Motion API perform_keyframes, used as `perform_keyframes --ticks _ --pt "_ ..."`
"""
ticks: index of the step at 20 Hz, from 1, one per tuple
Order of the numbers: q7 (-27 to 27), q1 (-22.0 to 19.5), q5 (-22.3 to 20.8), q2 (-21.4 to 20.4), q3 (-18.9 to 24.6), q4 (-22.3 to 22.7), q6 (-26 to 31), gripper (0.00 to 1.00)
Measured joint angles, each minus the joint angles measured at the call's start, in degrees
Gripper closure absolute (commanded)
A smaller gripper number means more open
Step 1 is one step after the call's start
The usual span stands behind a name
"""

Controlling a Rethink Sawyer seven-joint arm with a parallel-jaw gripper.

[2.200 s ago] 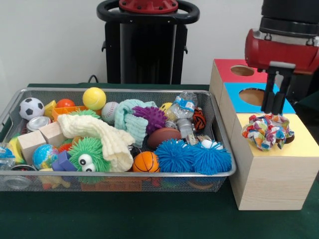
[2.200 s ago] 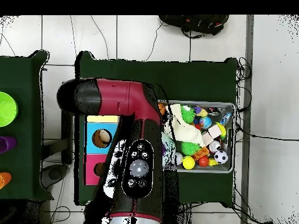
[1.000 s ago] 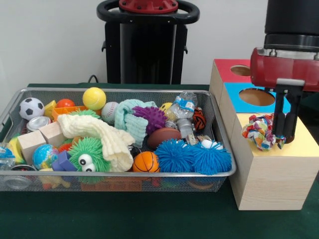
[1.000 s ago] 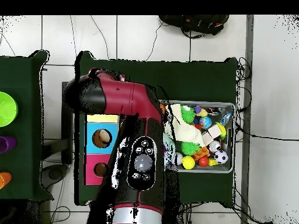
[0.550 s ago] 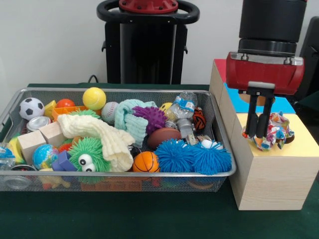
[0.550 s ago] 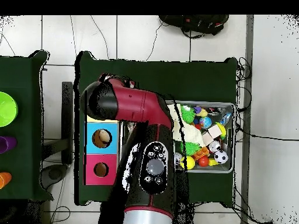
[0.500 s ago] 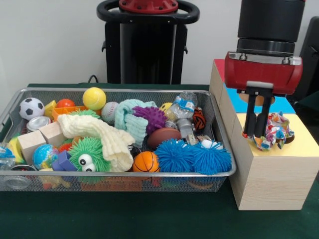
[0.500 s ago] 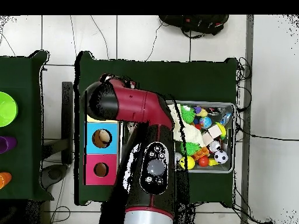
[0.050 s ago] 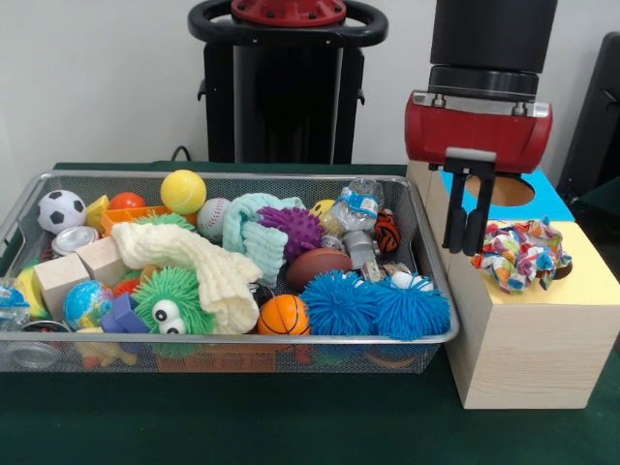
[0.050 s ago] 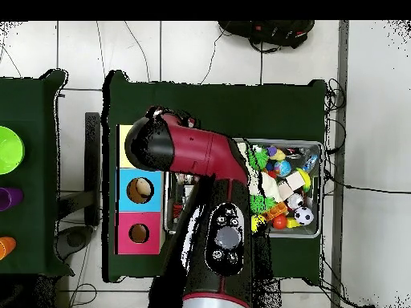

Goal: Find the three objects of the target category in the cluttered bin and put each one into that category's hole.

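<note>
Scanning left to right: the wire bin (image 9: 431, 334) sits on the green table (image 9: 291, 426), packed full — soccer ball (image 9: 60, 209) at far left, yellow ball (image 9: 183, 191), cream knit cloth (image 9: 199, 266), green googly-eyed puff (image 9: 170, 305), small basketball (image 9: 284, 315), two blue spiky balls (image 9: 373, 305) against the right wall. My gripper (image 9: 466, 247) now hangs at the bin's right rim, just beside the wooden hole box (image 9: 523, 349), its fingers drawn close together and clamped on nothing. A moment ago it stood over the box's yellow top, right at the colourful rag knot (image 9: 521, 254); it has since slid toward the bin and the knot stays behind, resting on the yellow top (image 9: 581, 276) over its hole, apparently not dropped through. Judgement: one piece is delivered but maybe only perched, and the rest of the search still lies in the bin. Room: the gap between bin rim and box wall is tight, so I should rise before crossing. Open air above the bin's middle; clutter heaps near rim height. Overhead, my arm (image 10: 205, 176) covers the box's yellow end.
</note>
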Motion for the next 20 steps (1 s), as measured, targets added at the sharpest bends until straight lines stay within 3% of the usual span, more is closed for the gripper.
perform_keyframes --ticks 20 --pt "0.0 0.8 -0.1 -0.3 0.4 0.7 -3.3 1.0"
